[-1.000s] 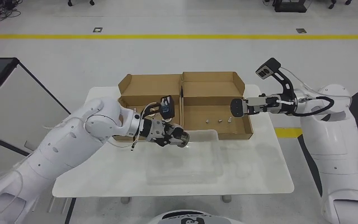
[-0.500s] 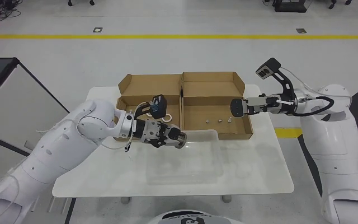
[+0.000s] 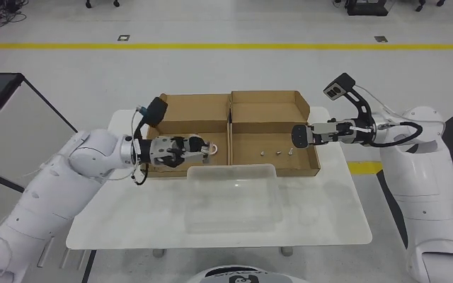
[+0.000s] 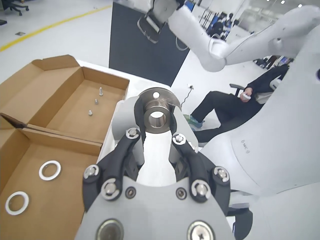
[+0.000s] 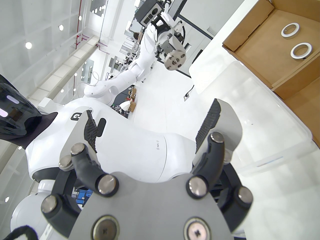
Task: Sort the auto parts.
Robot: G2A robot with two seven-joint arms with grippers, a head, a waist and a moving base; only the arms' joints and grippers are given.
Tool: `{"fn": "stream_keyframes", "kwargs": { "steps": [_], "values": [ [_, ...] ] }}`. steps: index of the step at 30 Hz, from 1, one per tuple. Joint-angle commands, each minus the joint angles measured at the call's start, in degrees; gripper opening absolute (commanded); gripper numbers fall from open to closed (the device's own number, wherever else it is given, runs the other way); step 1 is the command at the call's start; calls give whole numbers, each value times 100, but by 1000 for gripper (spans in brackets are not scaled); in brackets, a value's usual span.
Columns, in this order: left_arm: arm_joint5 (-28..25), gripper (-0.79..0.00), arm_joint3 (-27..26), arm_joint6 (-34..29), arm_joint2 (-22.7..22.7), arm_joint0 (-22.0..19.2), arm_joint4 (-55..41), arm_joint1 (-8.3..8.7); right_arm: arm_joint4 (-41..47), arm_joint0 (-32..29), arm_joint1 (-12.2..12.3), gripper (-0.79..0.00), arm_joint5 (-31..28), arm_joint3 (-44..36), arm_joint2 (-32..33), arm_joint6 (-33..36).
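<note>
A metal flanged bushing (image 4: 160,97) sits between the fingers of my left gripper (image 4: 156,112), which is shut on it. In the top view this gripper (image 3: 192,149) hangs over the left cardboard box (image 3: 185,110), close to a white ring (image 3: 211,148). The right wrist view shows the bushing (image 5: 175,60) face-on, and two white rings (image 5: 290,29) in that box. My right gripper (image 5: 152,119) is open and holds nothing. It hovers above the right cardboard box (image 3: 269,113), near three small bolts (image 3: 277,151).
A clear plastic tray (image 3: 233,201) lies on the white table (image 3: 325,209) in front of the two boxes. The boxes stand side by side at the table's far edge with their lids folded back.
My left arm has swung left with the bushing, from the clear tray's far edge to over the left box. The right arm has not moved.
</note>
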Motion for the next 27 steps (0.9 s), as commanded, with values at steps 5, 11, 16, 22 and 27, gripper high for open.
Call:
{"fn": "stream_keyframes", "kwargs": {
  "steps": [5,11,16,22,27],
  "values": [
    [-196,-785,-537,-65,-365,345,-1714,75,0,0,0,0,0,0,0,0],
    [-196,-785,-948,-745,-693,392,-3643,-98,0,0,0,0,0,0,0,0],
    [-196,-785,-1178,-991,-942,404,-4781,-352,0,0,0,0,0,0,0,0],
    [-196,-785,-1283,-992,-1015,393,-5076,-465,0,0,0,0,0,0,0,0],
    [-172,-785,-1321,-943,-1004,408,-5120,-471,0,0,0,0,0,0,0,0]
  ]
}}
